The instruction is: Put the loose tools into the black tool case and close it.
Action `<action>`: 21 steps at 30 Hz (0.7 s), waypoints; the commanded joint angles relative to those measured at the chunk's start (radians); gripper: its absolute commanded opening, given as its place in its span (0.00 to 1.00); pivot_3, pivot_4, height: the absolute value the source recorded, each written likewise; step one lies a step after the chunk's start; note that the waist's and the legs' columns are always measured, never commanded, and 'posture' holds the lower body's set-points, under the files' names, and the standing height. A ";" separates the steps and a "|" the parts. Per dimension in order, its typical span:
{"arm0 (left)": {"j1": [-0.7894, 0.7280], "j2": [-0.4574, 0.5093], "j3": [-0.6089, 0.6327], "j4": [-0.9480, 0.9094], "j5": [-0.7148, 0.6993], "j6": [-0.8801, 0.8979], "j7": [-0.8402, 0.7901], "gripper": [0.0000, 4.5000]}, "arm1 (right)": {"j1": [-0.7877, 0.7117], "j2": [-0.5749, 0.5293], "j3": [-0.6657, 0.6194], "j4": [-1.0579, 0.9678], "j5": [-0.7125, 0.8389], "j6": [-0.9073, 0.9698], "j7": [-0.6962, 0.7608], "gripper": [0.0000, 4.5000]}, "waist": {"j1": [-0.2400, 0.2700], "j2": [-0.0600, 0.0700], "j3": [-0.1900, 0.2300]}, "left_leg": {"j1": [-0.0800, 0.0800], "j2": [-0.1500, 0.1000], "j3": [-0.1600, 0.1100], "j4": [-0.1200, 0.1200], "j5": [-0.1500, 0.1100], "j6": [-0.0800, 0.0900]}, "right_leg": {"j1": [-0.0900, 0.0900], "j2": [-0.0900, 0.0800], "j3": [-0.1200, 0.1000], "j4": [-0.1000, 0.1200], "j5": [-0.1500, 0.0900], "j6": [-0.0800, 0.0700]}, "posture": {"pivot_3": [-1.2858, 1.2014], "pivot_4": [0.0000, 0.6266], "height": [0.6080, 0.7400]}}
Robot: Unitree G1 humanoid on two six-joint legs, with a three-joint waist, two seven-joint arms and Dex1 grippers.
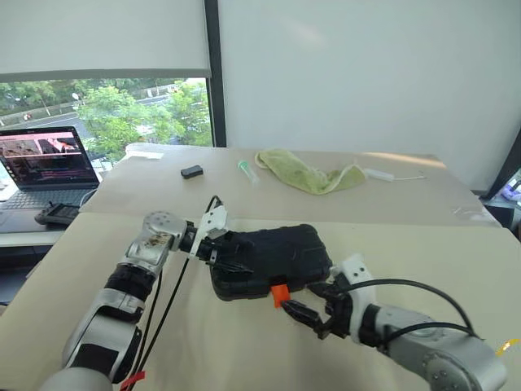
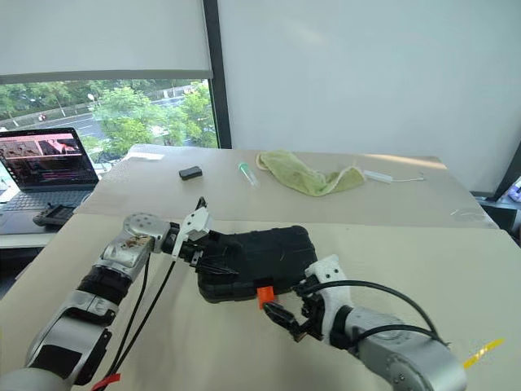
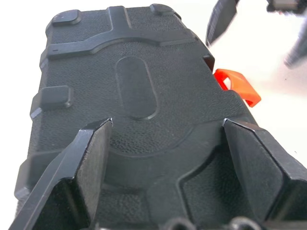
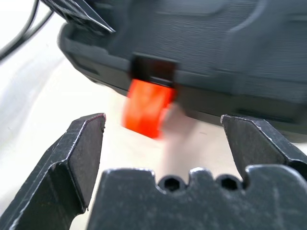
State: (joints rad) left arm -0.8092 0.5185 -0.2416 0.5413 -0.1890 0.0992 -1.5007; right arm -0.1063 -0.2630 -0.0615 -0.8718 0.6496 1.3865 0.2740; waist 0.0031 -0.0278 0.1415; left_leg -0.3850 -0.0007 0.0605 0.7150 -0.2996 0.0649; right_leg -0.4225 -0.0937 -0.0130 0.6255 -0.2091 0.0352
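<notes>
Right wrist view: your right gripper (image 4: 163,134) gapes wide, empty
Orange latch (image 4: 146,108) at twelve o'clock; left gripper (image 3: 172,143) spread over the black tool case (image 3: 134,86)

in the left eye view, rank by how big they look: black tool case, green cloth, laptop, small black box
1. black tool case, largest, though it sits nearest the camera
2. laptop, then green cloth, though the laptop is cut off by the picture's edge
3. small black box, smallest

Far table (image 1: 423,199): crumpled yellow-green cloth (image 1: 308,173); small black box (image 1: 192,171); small green-capped tube (image 1: 247,170) beside the cloth; thin white item (image 1: 391,175). Side desk, left: open laptop (image 1: 47,165), dark controller (image 1: 57,214) before it.
</notes>
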 commanded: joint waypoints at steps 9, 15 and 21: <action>0.023 -0.011 -0.018 0.083 0.051 -0.049 0.012 0.89 | -0.087 0.160 0.087 0.021 -0.095 0.127 -0.210 0.88 | -0.003 0.001 -0.002 | 0.001 0.000 0.000 0.000 0.001 -0.001 | 0.000 0.001 0.000 0.001 0.001 -0.001 | 0.52 0.24 1.00; 0.027 -0.011 -0.016 0.064 0.052 -0.042 0.021 0.89 | -0.106 0.181 0.093 0.020 -0.118 0.170 -0.226 0.47 | -0.003 0.001 -0.002 | 0.000 0.000 0.000 0.000 0.001 -0.001 | -0.001 0.001 0.000 0.001 0.001 -0.001 | 0.52 0.24 1.00; 0.028 -0.010 -0.017 -0.006 0.042 0.031 0.033 0.89 | -0.122 0.171 0.107 0.019 -0.140 0.171 -0.227 0.26 | -0.003 0.001 -0.002 | -0.001 0.000 0.000 -0.001 0.001 0.000 | -0.001 0.000 -0.001 0.000 0.001 -0.001 | 0.52 0.24 1.00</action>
State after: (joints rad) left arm -0.8051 0.5090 -0.2242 0.5482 -0.1818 0.0935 -1.4757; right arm -0.2074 -0.0937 0.0452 -0.8308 0.5223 1.5658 0.0513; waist 0.0003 -0.0265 0.1391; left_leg -0.3859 -0.0011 0.0603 0.7144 -0.2988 0.0645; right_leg -0.4235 -0.0932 -0.0137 0.6256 -0.2084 0.0344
